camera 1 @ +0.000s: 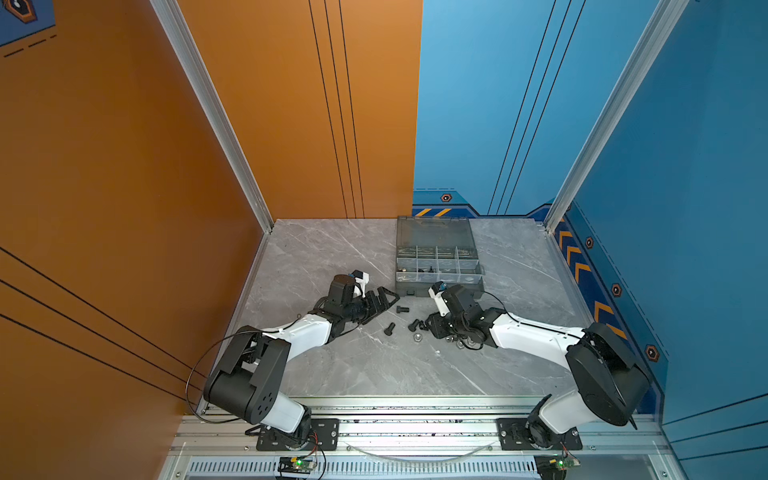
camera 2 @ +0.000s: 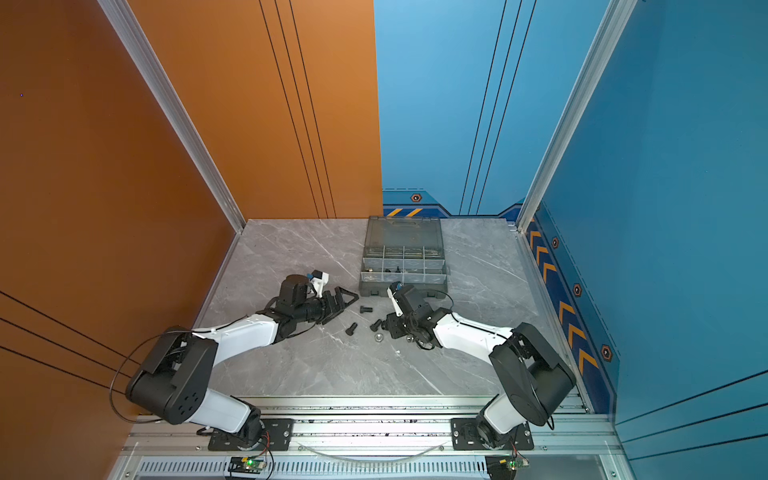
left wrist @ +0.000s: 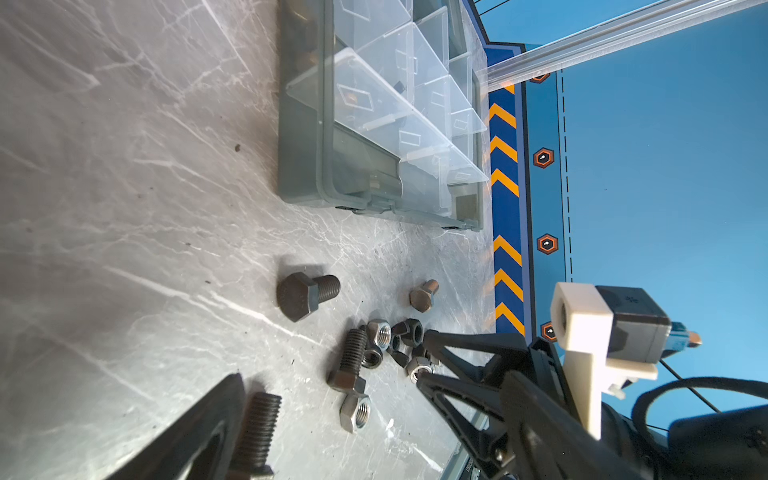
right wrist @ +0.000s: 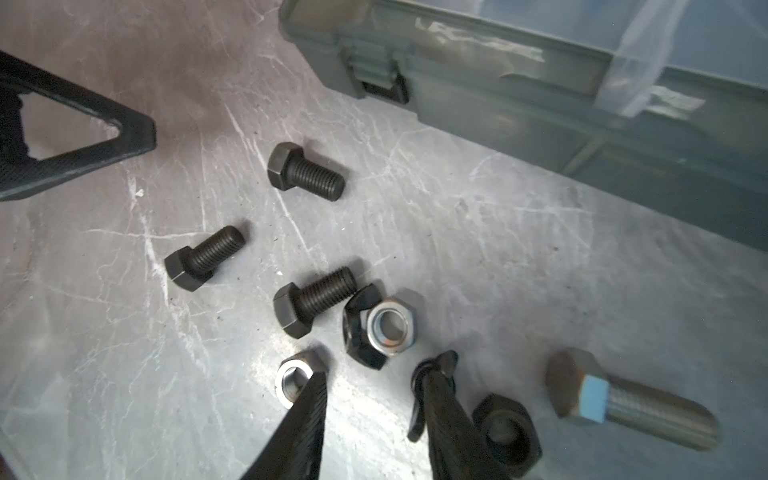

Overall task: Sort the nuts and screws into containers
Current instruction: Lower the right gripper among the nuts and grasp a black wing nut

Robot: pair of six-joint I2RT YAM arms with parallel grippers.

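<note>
Our right gripper point(right wrist: 376, 374) hangs half open and empty over the nuts point(right wrist: 390, 328) and screws point(right wrist: 305, 172) lying loose on the counter point(right wrist: 124, 353) beside the containers point(camera 1: 457, 266), we think to pinch one, while our left gripper point(camera 1: 386, 297) sits wide open nearby.

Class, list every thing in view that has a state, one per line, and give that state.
Organizer case, lid open.
Left end effector, open, empty.
Right end effector, open, tips lowered, nothing between them.
Three black hex bolts, loose, lying on their sides.
Silver hex bolt, lying on its side.
Silver hex nut, leaning on a black nut.
</note>
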